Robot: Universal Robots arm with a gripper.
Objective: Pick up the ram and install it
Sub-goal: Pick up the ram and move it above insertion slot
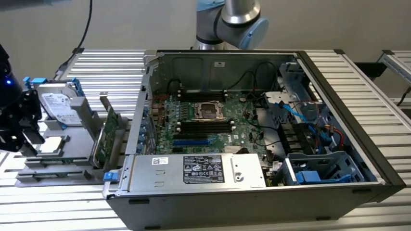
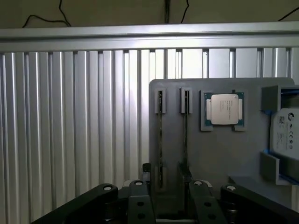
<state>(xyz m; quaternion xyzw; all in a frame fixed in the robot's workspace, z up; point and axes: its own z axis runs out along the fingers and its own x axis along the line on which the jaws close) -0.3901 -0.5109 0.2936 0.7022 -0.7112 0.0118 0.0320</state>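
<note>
In the wrist view two ram sticks stand on edge in narrow slots of a grey holder [image 2: 219, 154]: one ram stick [image 2: 160, 135] and a second [image 2: 186, 130] beside it. My gripper [image 2: 166, 179] hovers over the holder's near end, open. Its dark fingertips [image 2: 146, 169] stand on either side of the first stick without touching it. In the exterior view the gripper [image 1: 22, 130] hangs at the far left above the same holder [image 1: 55, 166]. The motherboard's black memory slots [image 1: 205, 126] lie inside the open computer case [image 1: 257, 192].
A processor chip [image 2: 224, 109] sits in a recess of the holder, and a silver hard drive with blue rails [image 2: 286, 135] [image 1: 57, 103] stands beside it. A wide green expansion card [image 1: 106, 134] stands upright in the holder, at its end next to the case. The table [image 2: 70, 140] is ribbed aluminium.
</note>
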